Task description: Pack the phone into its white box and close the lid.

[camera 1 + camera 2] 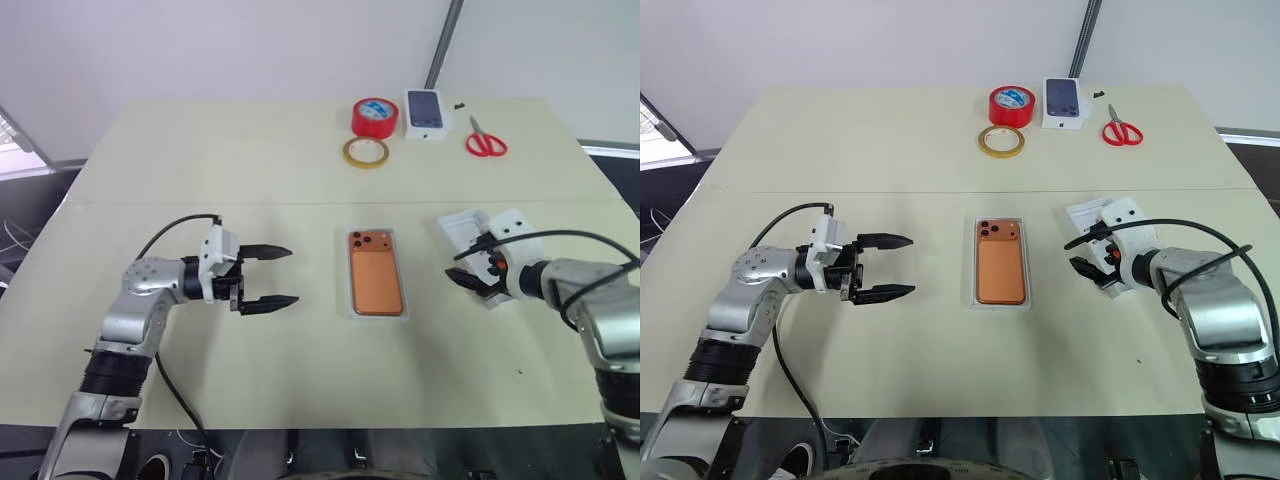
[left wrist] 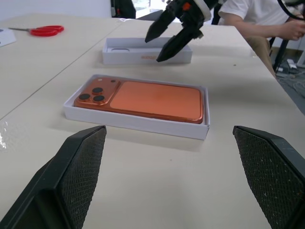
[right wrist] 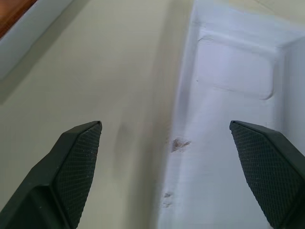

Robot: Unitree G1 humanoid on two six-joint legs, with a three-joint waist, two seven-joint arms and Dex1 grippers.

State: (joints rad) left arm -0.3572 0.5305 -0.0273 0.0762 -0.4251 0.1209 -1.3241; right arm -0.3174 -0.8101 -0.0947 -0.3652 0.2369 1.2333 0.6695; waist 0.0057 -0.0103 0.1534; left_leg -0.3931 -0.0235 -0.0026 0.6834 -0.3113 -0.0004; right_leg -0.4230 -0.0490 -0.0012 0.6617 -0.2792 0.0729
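The phone (image 1: 376,279) lies camera-side up inside the box (image 1: 376,313) at bench (image 1: 250,170) centre. At three o'clock the lid (image 1: 462,228) rests upside down, right pincer (image 1: 467,273) released above it. At nine o'clock the left pincer (image 1: 278,276) hovers released, aimed at the phone. Tape rolls (image 1: 374,117) and scissors (image 1: 486,143) sit at twelve.

Bare table (image 1: 300,370) lies open on both sides of the white box (image 1: 376,313); the lid (image 2: 143,52) just right of it narrows that side.
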